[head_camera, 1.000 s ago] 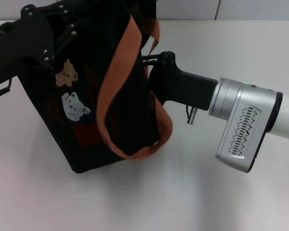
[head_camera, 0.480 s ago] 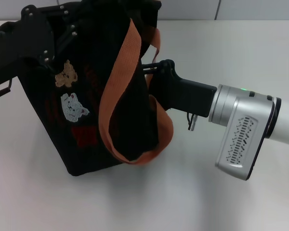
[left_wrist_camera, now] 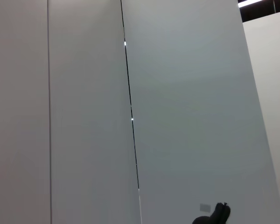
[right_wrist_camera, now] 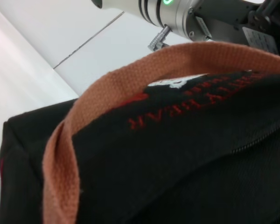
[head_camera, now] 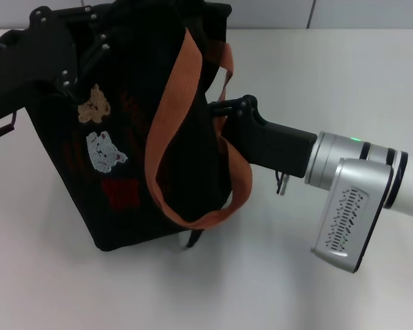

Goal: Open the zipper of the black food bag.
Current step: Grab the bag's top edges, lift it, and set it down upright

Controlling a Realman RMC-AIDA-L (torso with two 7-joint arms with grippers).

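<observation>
Both grippers met the black food bag point(head_camera: 134, 130) on the white table point(head_camera: 316, 82).

Head view: left gripper point(head_camera: 89, 41) at its top corner, right gripper point(head_camera: 217, 113) at its side by an orange handle point(head_camera: 172, 130); fingers' state unclear. Right wrist view: red stitching possibly "BEAR" point(right_wrist_camera: 177, 109), zipper point(right_wrist_camera: 256, 140) beneath.

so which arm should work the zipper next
Probably the right: the right gripper is at the black food bag's right side, with zipper track in its wrist view. The left gripper braces the far corner.
</observation>
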